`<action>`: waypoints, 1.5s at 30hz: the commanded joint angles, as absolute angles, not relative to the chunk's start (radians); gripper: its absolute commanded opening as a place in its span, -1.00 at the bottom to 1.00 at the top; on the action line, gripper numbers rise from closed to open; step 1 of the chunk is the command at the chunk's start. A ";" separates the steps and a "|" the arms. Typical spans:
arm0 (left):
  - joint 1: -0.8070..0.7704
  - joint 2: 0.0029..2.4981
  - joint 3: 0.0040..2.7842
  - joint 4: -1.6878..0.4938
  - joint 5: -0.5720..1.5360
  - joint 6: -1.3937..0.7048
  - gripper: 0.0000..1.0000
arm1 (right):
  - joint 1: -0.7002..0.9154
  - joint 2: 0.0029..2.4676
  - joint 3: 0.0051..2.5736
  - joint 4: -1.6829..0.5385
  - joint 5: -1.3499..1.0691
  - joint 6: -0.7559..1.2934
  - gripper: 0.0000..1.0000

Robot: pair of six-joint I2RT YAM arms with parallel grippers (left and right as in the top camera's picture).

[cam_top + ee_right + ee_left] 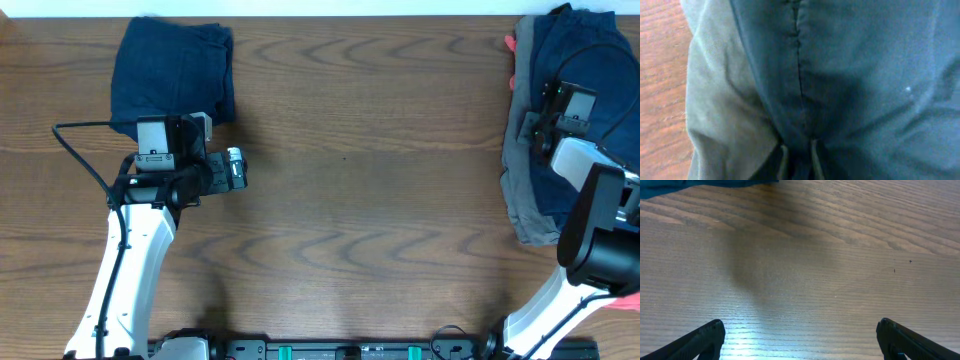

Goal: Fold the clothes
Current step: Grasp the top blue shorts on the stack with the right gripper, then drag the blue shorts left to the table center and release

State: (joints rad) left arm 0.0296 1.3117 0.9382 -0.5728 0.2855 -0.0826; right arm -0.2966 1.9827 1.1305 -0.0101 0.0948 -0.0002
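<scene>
A folded pair of navy shorts (172,70) lies at the table's far left. My left gripper (175,128) hovers at its near edge, open wide, with only bare wood between its fingers (705,341); a strip of the navy cloth (690,186) shows at the top of the left wrist view. At the far right, another pair of navy shorts (575,50) lies on grey trousers (520,200), with a coral-pink piece (511,45) peeking out at the pile's left edge. My right gripper (548,108) is down on this pile. Its fingertips (784,160) pinch a fold of the navy shorts (865,75) beside the grey trousers (720,100).
The wooden table (370,180) runs between the two arms. The right pile reaches the table's right and far edges. Something pink (625,300) shows under the right arm at the near right edge.
</scene>
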 commanded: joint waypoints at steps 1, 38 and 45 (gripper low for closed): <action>0.027 1.313 0.957 -0.574 0.292 -0.092 0.99 | -0.294 1.898 1.137 -0.026 0.115 0.007 -0.92; 0.124 1.258 0.965 -0.579 0.292 -0.092 0.88 | 0.470 1.641 1.143 -0.165 -0.088 0.091 -0.98; 0.130 1.258 0.965 -0.586 0.292 -0.091 0.89 | 0.513 1.640 1.145 -0.194 -0.112 0.102 -0.81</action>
